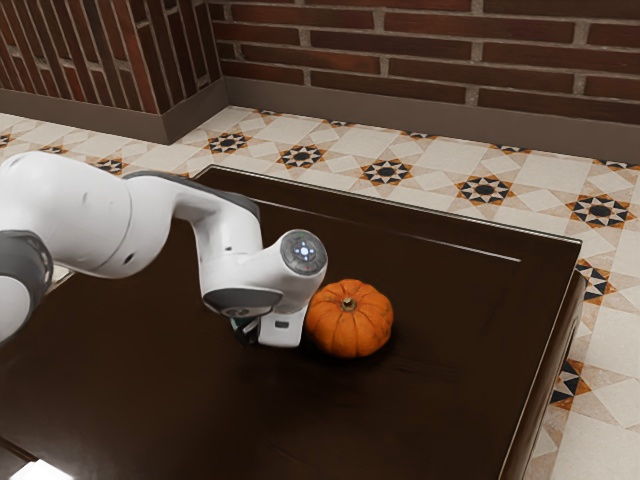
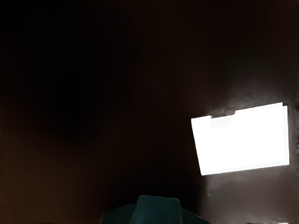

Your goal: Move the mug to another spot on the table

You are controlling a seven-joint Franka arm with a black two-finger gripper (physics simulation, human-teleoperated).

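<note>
Mug not in view, pincer at lower centre of wrist frame, cannot tell whether closed; seems pre-grasp step, needs to find and reach mug next.

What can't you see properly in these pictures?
Pincer: wrist view, a blurred teal shape cut off by the lower edge.
Hand: exterior view, mostly hidden beneath the white arm.
Pumpkin: exterior view, one side covered by the arm.
</note>
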